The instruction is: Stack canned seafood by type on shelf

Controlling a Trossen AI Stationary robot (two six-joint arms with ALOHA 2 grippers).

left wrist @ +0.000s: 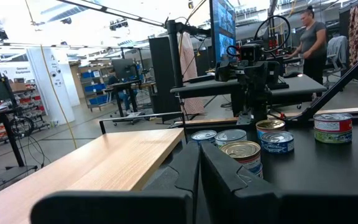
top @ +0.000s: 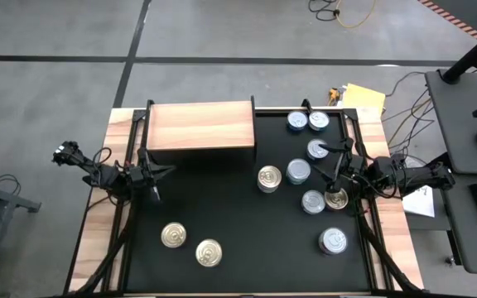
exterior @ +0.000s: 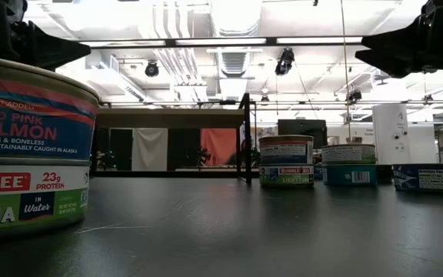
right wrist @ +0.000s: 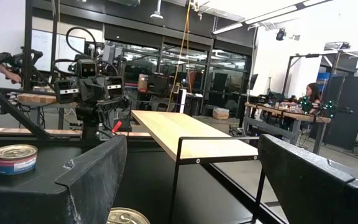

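So the right gripper (top: 331, 175) has its two dark fingers spread wide with nothing in them, hanging above the black table (top: 238, 240) among the short round metal seafood tins, a gold-topped tin (top: 335, 199) just beside it. The light-brown wooden box shelf (top: 201, 126) sits well off toward the other arm, nothing on its top. The left gripper (top: 152, 184) is pinched fully closed and empty, near the shelf's front edge, with two gold-topped tins (top: 173, 235) farther out.

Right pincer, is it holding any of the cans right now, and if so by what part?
Nothing is held. The right pincer is open above a gold-topped can without gripping it. The left pincer is shut on nothing, beside the shelf.
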